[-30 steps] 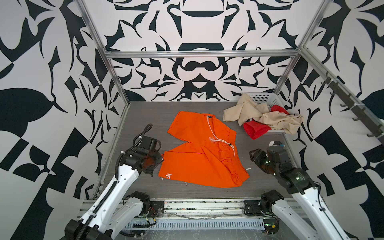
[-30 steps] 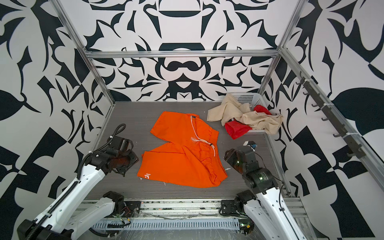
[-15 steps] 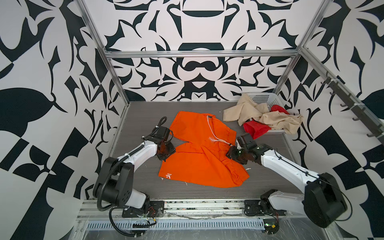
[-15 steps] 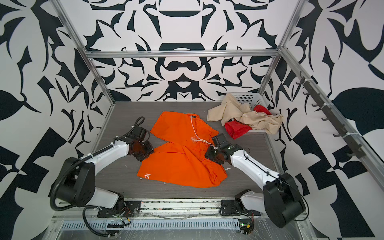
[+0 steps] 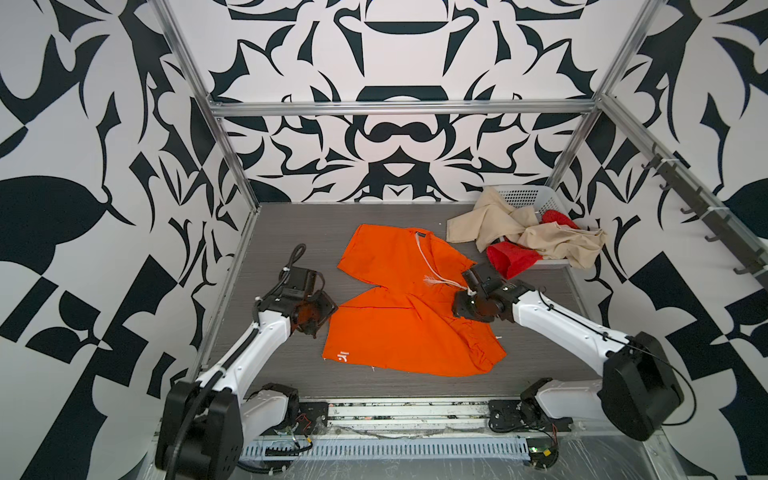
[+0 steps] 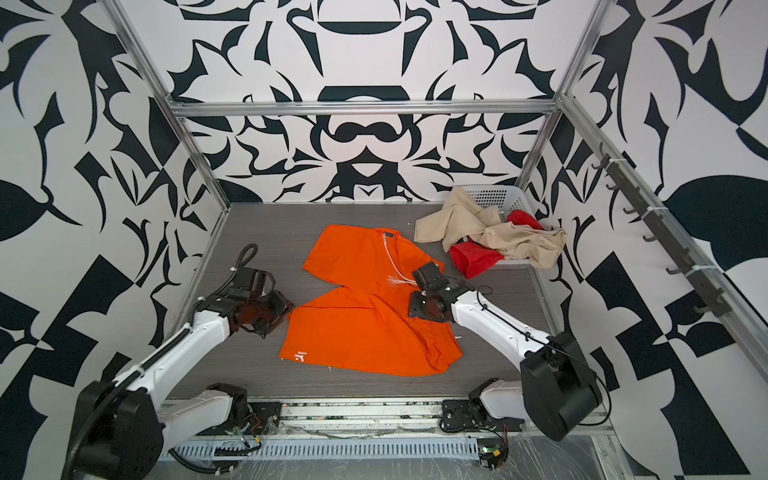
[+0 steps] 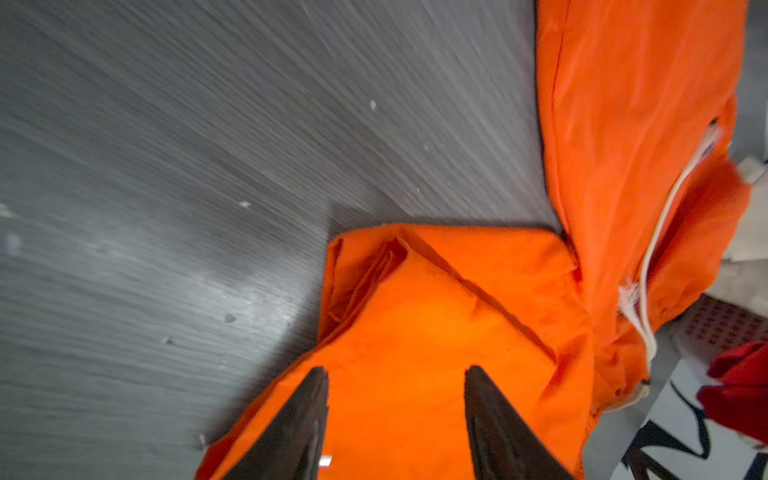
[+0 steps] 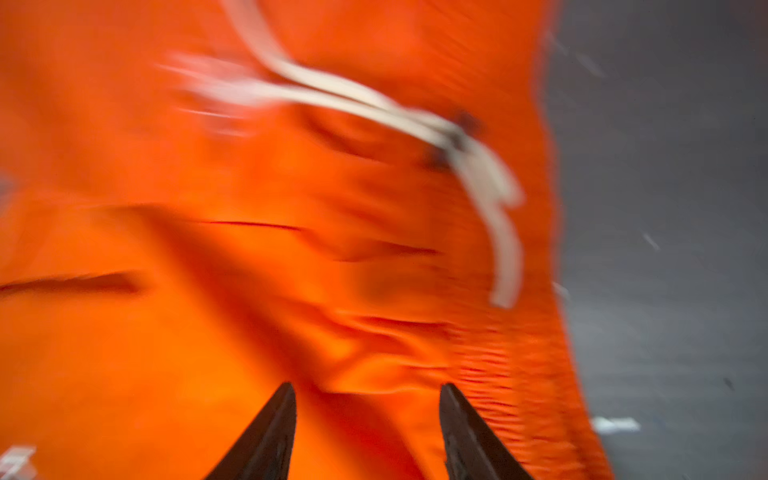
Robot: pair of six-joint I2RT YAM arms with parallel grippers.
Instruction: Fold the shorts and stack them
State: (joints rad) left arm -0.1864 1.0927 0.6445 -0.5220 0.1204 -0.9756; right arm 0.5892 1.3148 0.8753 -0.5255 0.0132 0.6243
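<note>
L gripper (image 7: 395,369) & R gripper (image 8: 368,385): jaws apart, over orange shorts (image 5: 395,332).

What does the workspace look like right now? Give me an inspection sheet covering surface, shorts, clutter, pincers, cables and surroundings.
Surface: grey wood-grain table.
Job's things: orange shorts spread unfolded mid-table, white drawstring loose on top; beige shorts and red shorts crumpled together at the white basket, back right.
Clutter: small white flecks on the table.
Grippers: left pincer open over an orange hem corner; right pincer open over orange cloth near the drawstring, view blurred.
Cables: black loop at the left wrist; thin black cable along the right arm.
Surroundings: black-and-white patterned walls, aluminium frame, hook rail on the right wall.
</note>
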